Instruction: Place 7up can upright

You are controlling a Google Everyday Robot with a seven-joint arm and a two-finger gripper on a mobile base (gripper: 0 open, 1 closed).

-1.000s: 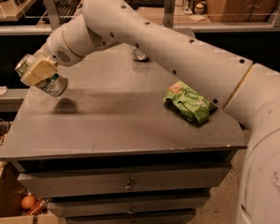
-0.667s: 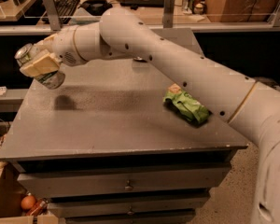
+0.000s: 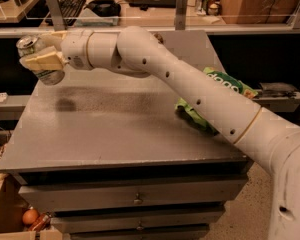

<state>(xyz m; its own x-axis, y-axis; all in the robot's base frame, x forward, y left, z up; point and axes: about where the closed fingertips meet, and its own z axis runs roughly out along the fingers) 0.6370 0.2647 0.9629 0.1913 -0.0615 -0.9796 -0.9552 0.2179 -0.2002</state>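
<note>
The 7up can [image 3: 40, 60] is a pale silvery can with green markings and a silver top. It is held in the air over the far left corner of the grey table [image 3: 115, 134], tilted slightly with its top up and to the left. My gripper [image 3: 42, 54] is opening on the can, its cream fingers [image 3: 42, 61] still around the can's body. The white arm [image 3: 190, 89] reaches in from the right across the table. The can's shadow lies on the tabletop below it.
A green chip bag [image 3: 215, 101] lies on the right side of the table, partly hidden behind the arm. Drawers [image 3: 135, 199] run below the tabletop. A shelf with a keyboard [image 3: 70, 4] and other items stands behind.
The arm has lifted the can higher, and the can now stands more nearly upright. The chip bag has moved.
</note>
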